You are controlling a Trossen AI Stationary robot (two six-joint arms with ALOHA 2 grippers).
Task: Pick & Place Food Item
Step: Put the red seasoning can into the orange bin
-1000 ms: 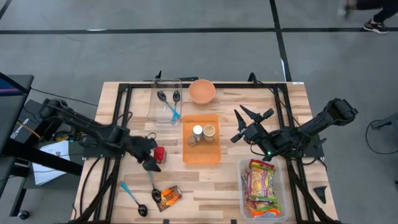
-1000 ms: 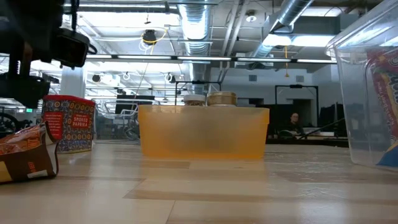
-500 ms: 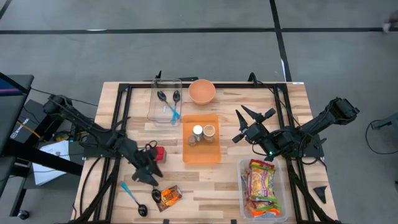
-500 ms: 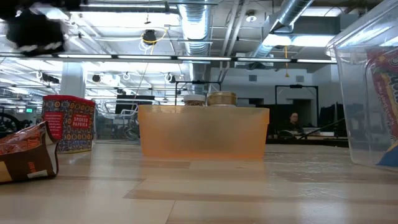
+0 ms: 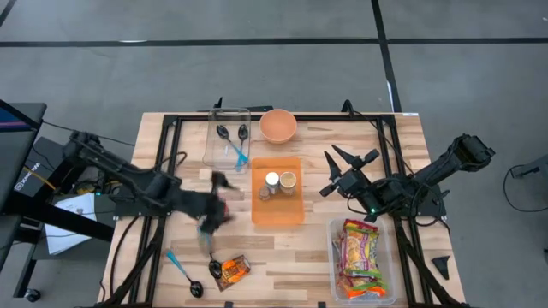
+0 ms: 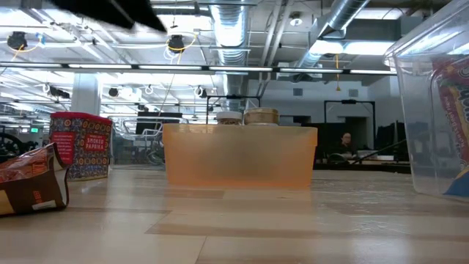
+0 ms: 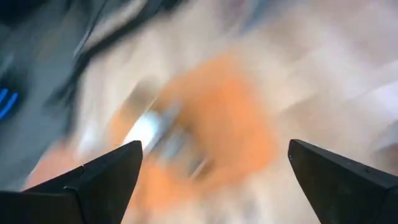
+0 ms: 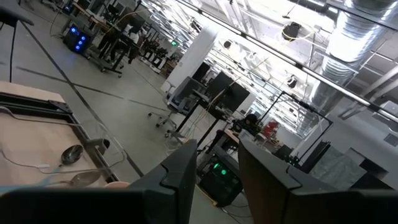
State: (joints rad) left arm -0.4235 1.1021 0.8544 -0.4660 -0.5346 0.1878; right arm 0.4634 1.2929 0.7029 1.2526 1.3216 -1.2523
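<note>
Paprika tin (image 5: 221,210) stands upright on the worktop (image 5: 402,162), just left of the orange tray (image 5: 277,210), snack bag (image 5: 233,270) nearer the front edge. Left end effector (image 5: 211,224) hangs above the tin, blurred, fingers spread wide, empty. Right end effector (image 5: 341,171) waits right of the tray, narrow gap, holding nothing. We judge it best to settle first, square up on the tin, descend straight, then close.

Left gripper (image 5: 214,210) smeared by motion blur from above; we can just make out red tin beneath it. Left wrist view wholly blurred, only orange patch. Low view cuts off snack bag (image 6: 29,183) and clear bin (image 6: 436,103) at picture edges.
</note>
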